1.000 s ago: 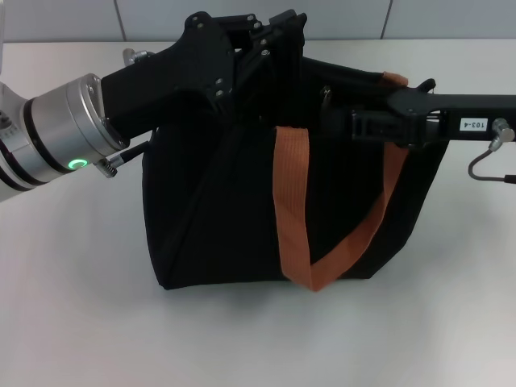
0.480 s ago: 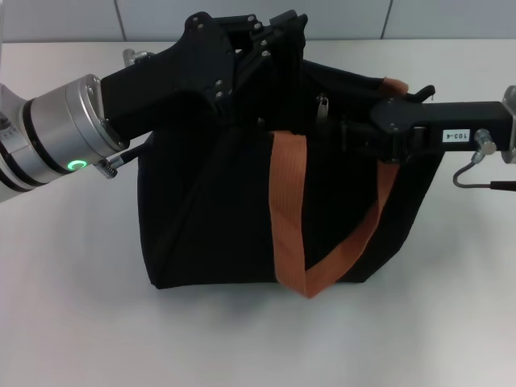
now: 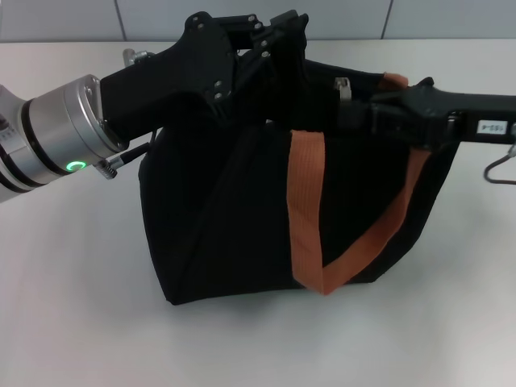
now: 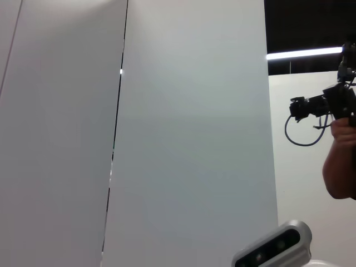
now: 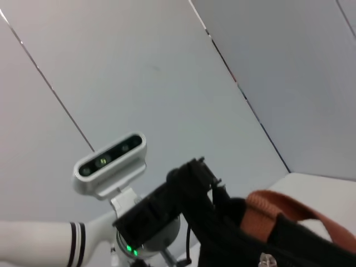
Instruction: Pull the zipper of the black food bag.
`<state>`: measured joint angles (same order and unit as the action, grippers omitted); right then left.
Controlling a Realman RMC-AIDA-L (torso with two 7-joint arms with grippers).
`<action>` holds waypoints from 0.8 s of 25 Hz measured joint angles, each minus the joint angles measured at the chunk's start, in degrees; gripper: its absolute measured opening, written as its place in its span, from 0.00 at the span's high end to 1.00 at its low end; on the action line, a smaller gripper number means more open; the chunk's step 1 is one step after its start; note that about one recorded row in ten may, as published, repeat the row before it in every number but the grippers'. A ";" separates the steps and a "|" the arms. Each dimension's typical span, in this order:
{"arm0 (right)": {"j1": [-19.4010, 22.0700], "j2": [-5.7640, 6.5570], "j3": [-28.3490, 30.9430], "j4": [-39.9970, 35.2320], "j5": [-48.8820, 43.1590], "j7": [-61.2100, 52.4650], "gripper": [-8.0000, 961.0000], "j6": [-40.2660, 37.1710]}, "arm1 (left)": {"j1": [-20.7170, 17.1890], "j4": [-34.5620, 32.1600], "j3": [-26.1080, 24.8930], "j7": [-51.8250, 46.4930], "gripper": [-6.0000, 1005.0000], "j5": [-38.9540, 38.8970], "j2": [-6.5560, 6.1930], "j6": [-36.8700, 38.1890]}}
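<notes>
The black food bag stands upright mid-table, an orange-brown strap handle looping down its front. My left gripper reaches in from the left and is shut on the bag's top edge at its far left corner. From the right, my right gripper lies along the top edge, shut at the foot of the zipper, whose silver tab stands up just above the fingertips. In the right wrist view the bag, a strap handle and the zipper show low, with the left gripper beyond.
White table lies all around the bag, with a tiled wall behind. A cable hook hangs off the right arm. The left wrist view shows wall panels and a person's arm at the far side.
The right gripper first moved left along the bag's top, then back to the right and slightly up, with the zipper tab following it. The bag shifted a little right. The left gripper held still.
</notes>
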<state>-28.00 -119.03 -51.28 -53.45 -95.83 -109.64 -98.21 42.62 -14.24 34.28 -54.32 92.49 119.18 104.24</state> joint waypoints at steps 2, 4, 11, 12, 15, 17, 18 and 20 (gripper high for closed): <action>0.02 0.15 2.18 -0.03 0.07 -0.59 0.99 -1.40 | 0.00 0.00 0.01 0.00 0.95 0.00 0.00 0.03; 0.04 0.27 3.36 -0.05 0.09 -0.82 0.99 -2.01 | 0.00 0.00 0.00 0.00 0.95 0.00 0.00 0.05; 0.11 0.70 6.27 -0.10 -0.03 -1.20 0.99 -3.34 | 0.00 0.00 -0.09 0.00 0.95 0.00 0.00 0.26; -0.01 0.70 6.08 -0.09 -0.13 -1.21 0.99 -3.34 | 0.00 0.00 -0.10 0.00 0.95 0.00 0.00 0.30; -0.12 0.72 5.95 -0.09 -0.20 -1.25 0.99 -3.37 | 0.00 0.00 -0.10 0.00 0.95 0.00 0.00 0.33; -0.13 0.73 5.88 -0.10 -0.24 -1.43 0.99 -3.43 | 0.00 0.00 -0.13 0.00 0.95 0.00 -0.01 0.38; -0.13 0.73 5.88 -0.10 -0.24 -1.43 0.99 -3.43 | 0.00 0.00 -0.13 0.00 0.95 0.00 -0.01 0.38; -0.19 0.74 5.88 -0.10 -0.25 -1.64 0.99 -3.45 | 0.00 0.00 -0.14 0.00 0.95 -0.01 0.00 0.41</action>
<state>-28.20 -118.30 -45.40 -53.56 -96.08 -111.27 -101.66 42.62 -14.24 34.14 -54.32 92.49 119.18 104.65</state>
